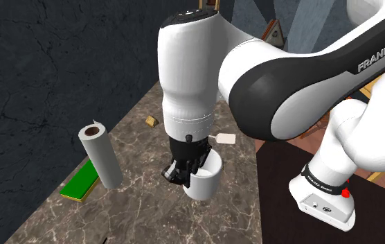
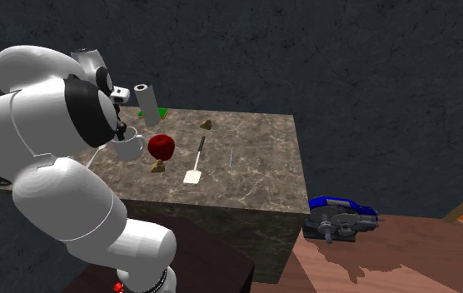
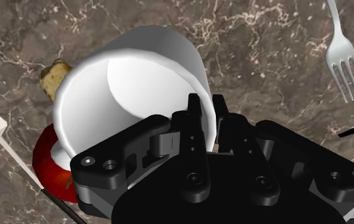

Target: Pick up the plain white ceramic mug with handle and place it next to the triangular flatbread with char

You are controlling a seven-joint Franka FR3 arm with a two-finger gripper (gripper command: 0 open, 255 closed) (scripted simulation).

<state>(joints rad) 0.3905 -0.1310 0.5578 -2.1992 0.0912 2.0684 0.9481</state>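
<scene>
Two black fingers of the pincer (image 3: 206, 107) were clenched on the rim of the white mug (image 3: 137, 70), one inside the cup and one outside. That hold probably suited a body too wide to span. The mug sat tipped in that grip near the tabletop (image 1: 136, 208) edge by the stand, just beside a red apple (image 2: 161, 147); whether its base touched the surface could not be told. One flatbread piece (image 2: 158, 166) lay by the apple and a second flatbread piece (image 2: 206, 124) further off, beyond the paper roll (image 1: 101, 156). Which was the charred triangle was unclear, but either carry looked short.
</scene>
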